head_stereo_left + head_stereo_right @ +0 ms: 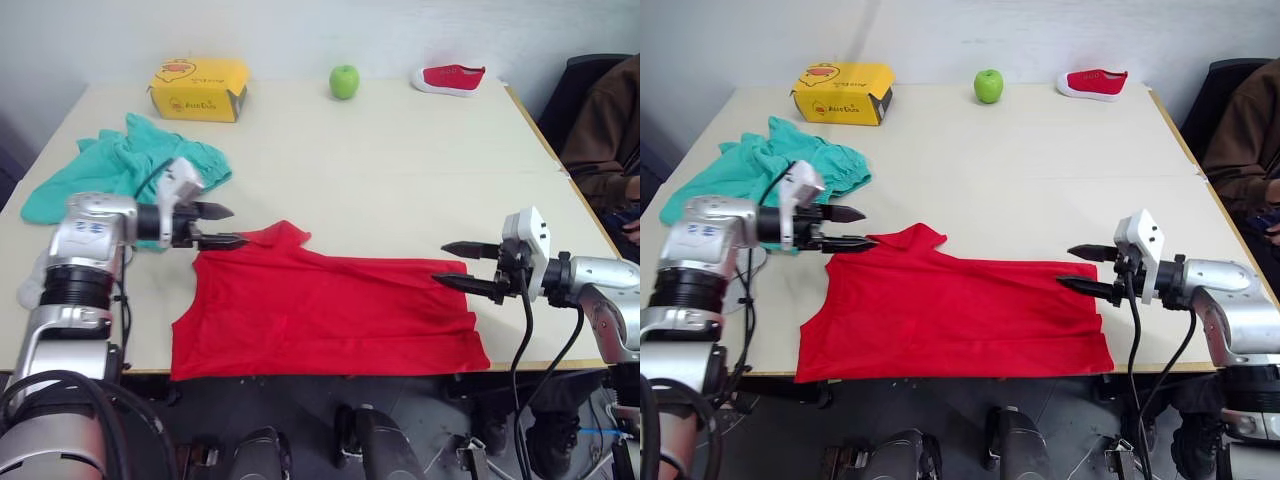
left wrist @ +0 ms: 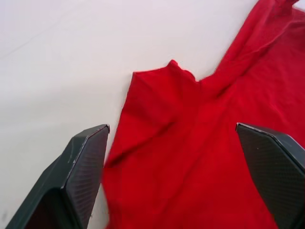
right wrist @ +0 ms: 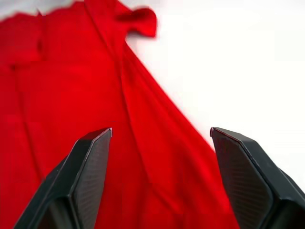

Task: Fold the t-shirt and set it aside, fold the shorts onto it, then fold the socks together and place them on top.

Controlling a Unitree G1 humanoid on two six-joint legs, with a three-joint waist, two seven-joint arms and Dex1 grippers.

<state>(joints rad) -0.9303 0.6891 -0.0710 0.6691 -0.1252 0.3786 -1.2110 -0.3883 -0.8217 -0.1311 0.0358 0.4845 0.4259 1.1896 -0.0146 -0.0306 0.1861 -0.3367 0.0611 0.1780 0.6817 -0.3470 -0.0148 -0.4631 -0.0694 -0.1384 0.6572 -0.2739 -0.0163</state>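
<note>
The red t-shirt (image 1: 320, 310) lies spread flat along the table's front edge, with one corner bunched up at its far left. My left gripper (image 1: 235, 226) is open at that far-left corner, its lower finger at the fabric's edge. My right gripper (image 1: 440, 262) is open at the shirt's far-right edge, just above the cloth. In both wrist views, red fabric (image 2: 200, 143) (image 3: 95, 95) lies between the spread fingers, ungripped. The teal shorts (image 1: 120, 165) sit crumpled at the left, behind my left arm. A pale grey bit, apparently the socks (image 1: 30, 285), peeks out beside my left forearm.
A yellow box (image 1: 200, 88), a green apple (image 1: 344, 81) and a small red shoe (image 1: 450, 77) stand along the table's far edge. A seated person in a brown sleeve (image 1: 605, 120) is at the right side. Bare tabletop (image 1: 400, 170) stretches behind the shirt.
</note>
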